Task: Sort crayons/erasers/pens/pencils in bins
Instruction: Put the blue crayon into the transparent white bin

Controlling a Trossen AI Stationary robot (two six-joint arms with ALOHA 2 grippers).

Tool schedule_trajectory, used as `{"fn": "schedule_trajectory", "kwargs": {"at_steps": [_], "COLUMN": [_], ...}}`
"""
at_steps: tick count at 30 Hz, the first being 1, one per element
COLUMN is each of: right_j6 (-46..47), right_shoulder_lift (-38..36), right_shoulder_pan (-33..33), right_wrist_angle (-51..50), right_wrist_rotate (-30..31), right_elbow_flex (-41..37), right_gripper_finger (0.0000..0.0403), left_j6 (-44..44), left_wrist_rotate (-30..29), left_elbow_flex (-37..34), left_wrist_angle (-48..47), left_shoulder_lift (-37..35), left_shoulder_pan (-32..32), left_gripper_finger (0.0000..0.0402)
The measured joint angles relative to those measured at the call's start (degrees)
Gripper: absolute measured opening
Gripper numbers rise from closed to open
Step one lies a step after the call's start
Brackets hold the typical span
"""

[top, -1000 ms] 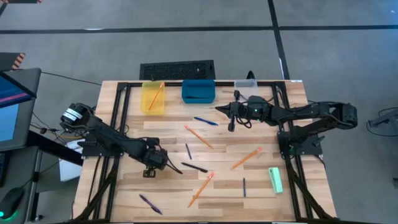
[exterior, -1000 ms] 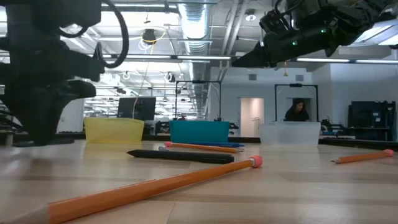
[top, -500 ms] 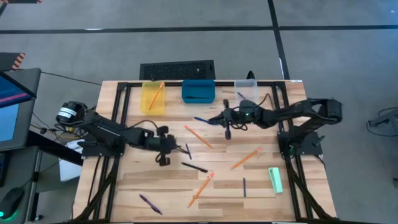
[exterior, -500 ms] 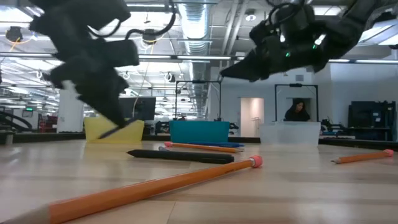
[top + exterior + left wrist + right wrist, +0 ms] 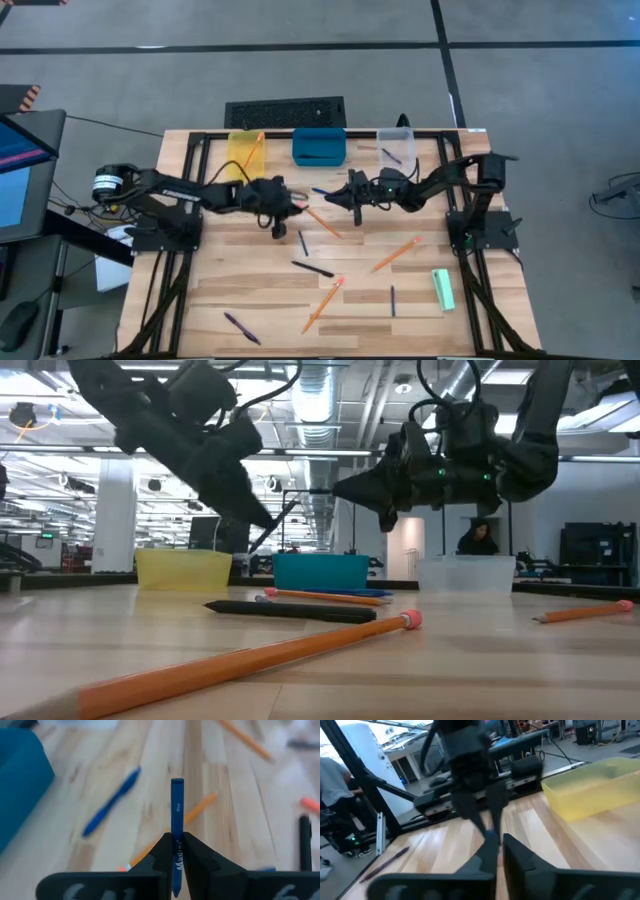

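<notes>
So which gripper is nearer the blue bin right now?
About even, the right gripper perhaps slightly nearer. It sits just below the blue bin's right corner; the left gripper, holding a blue crayon, is below its left corner.

Scattered mid-frame: orange pencils (image 5: 322, 220), dark pens (image 5: 312, 268); mint eraser (image 5: 443, 289) lower right; yellow (image 5: 244, 158), blue (image 5: 319, 146), clear bins (image 5: 394, 143) along top.

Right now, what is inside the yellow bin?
The yellow bin holds one pencil, leaning over its far rim. The left arm covers its near edge, so anything there is hidden.
</notes>
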Motion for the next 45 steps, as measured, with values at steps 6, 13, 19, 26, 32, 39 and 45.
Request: {"fn": "schedule_trajectory", "kwargs": {"at_steps": [6,13,19,26,32,39,45], "right_j6": [0.6,3.2,4.4,2.9,2.6,2.5,2.5], "right_shoulder_lift": [-0.9,0.4,1.0,1.0,1.0,1.0,1.0], "right_shoulder_pan": [0.5,2.6,4.9,6.6,6.9,7.3,7.3], "right_wrist_angle": [-1.1,3.1,5.0,5.6,5.9,4.9,3.5], "right_wrist_rotate": [3.9,9.4,11.6,18.3,18.3,17.9,18.1], "right_elbow_flex": [0.0,0.0,1.6,1.6,2.8,4.4,5.4], "right_gripper_finger": [0.012,0.0213,0.0239,0.0239,0.0239,0.0233,0.0193], "left_j6": [-3.8,-7.3,-11.1,-13.4,-14.1,-14.9,-14.8], "left_wrist_rotate": [9.2,12.1,12.6,13.4,13.7,14.1,14.0], "left_elbow_flex": [0.0,0.0,0.0,0.0,0.0,0.0,0.0], "left_wrist_angle": [7.6,14.8,20.5,23.8,24.4,25.8,26.5], "left_shoulder_lift": [0.0,2.1,4.4,4.6,4.6,4.6,4.6], "left_shoulder_pan": [5.1,6.2,6.3,6.2,6.2,5.4,5.2], "left_gripper_finger": [0.0018,0.0018,0.0018,0.0018,0.0018,0.0018,0.0018]}}
